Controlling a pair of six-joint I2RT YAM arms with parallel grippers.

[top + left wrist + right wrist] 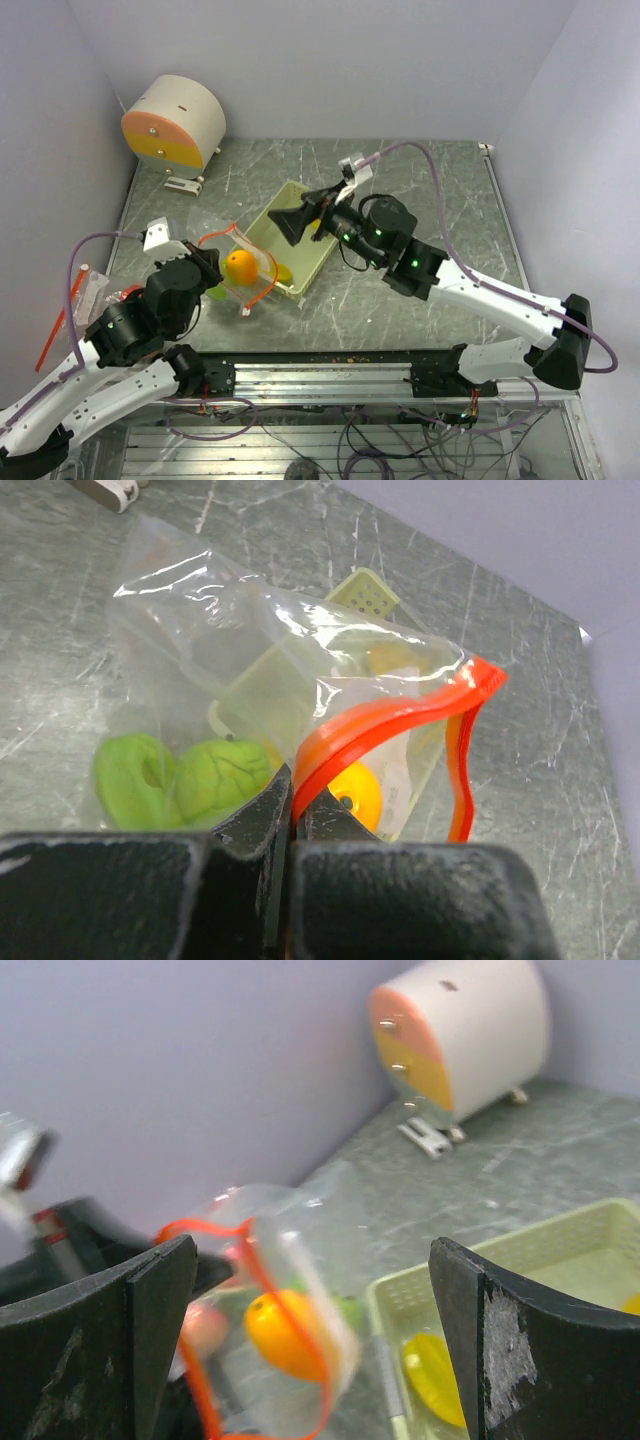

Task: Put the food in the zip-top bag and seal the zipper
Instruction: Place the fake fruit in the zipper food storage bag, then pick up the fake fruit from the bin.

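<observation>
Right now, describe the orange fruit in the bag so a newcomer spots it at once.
Find the pale green tray mid-table. Just left of it, the left pincer holds up a clear zip-top bag with an orange-red zipper. Inside sits the orange fruit: round, glossy, solid orange, unlike the green pieces beside it.

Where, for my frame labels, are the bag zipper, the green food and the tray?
bag zipper (400, 712), left wrist view, on the orange band's upper curve.
green food (220, 778), left wrist view, middle of the right-hand piece.
tray (575, 1275), right wrist view, on its bare inner floor.
</observation>
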